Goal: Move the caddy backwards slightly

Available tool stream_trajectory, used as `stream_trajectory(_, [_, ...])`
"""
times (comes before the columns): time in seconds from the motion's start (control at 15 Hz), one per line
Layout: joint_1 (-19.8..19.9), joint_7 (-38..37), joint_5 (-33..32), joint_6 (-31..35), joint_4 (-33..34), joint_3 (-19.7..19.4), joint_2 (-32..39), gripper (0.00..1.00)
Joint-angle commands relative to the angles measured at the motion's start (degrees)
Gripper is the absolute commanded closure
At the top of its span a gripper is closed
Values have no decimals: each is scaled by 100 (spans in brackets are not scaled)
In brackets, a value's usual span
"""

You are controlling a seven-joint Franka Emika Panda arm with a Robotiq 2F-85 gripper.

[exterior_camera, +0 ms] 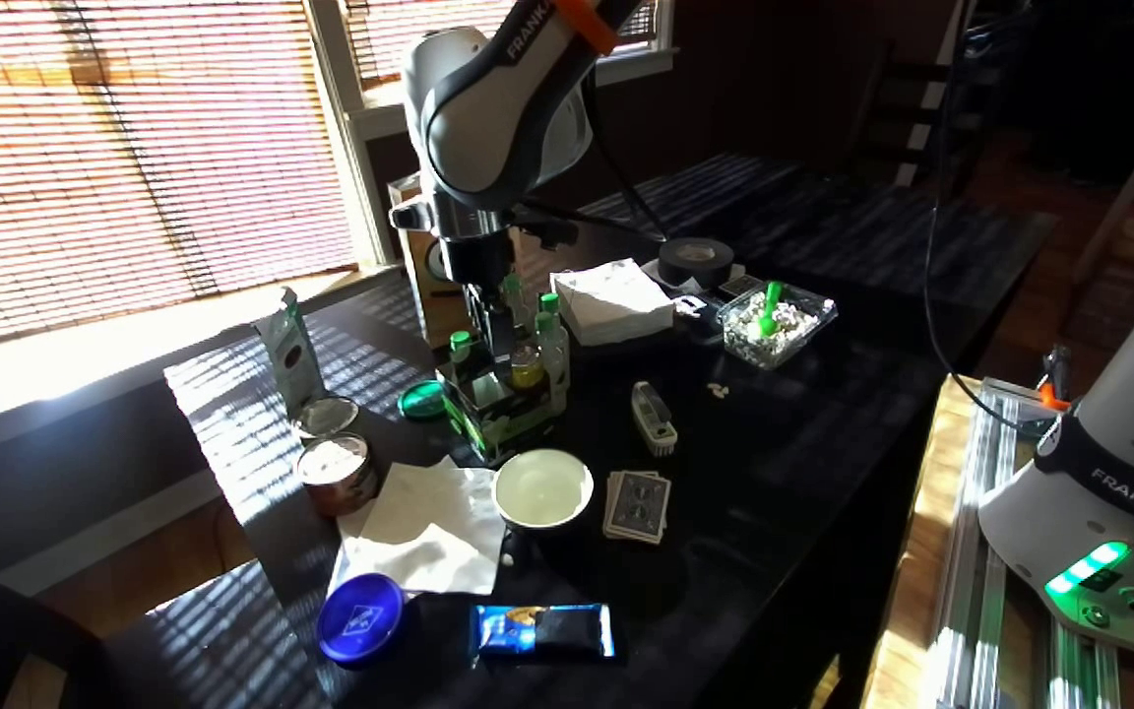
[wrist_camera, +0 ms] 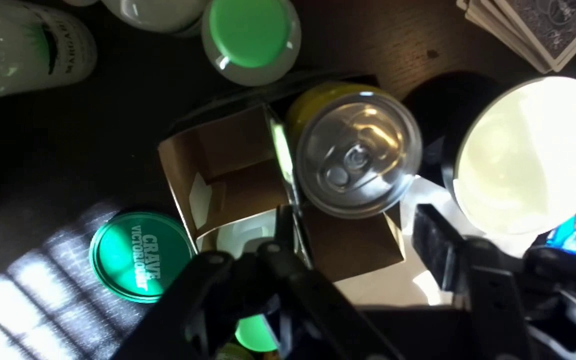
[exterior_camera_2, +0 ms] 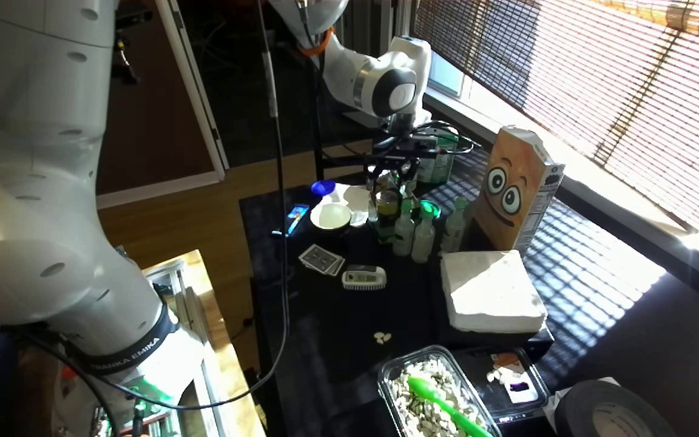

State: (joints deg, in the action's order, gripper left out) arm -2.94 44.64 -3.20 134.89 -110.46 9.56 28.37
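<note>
Parted fingers (wrist_camera: 433, 237) at the caddy (exterior_camera: 498, 423), in from the edge of the surface (exterior_camera: 754, 443) nearest the blind (exterior_camera: 134, 158).

I see the fingers well apart, one over the caddy's middle, one just past its side, holding nothing I can make out; whether they touch it I can't tell; a can (wrist_camera: 358, 155) sits in one compartment; a bowl (exterior_camera: 542, 492) stands just beside; cards (exterior_camera: 638, 504) lie toward the robot-side edge, a blue lid (exterior_camera: 360, 618) near the end edge.

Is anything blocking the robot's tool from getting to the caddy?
Nothing I can see: in the wrist view, part of the caddy shows between the open jaws of the tool. The can stands inside the caddy.
</note>
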Motion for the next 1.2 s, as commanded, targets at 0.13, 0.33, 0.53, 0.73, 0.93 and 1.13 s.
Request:
stream_trajectory(0.13, [5,-72,-151,92,213,19,105,81])
stream_trajectory(0.33, [-7,-296,-89,249,247,17,172,99])
stream_trajectory(0.53, [-3,-403,-110,328,236,17,199,100])
stream_trajectory(0.73, [18,-483,-106,291,207,21,139,99])
stream_trajectory(0.93, [96,-413,-56,132,58,65,-190,99])
stream_trajectory(1.13, [40,-522,-220,167,27,-17,-500,99])
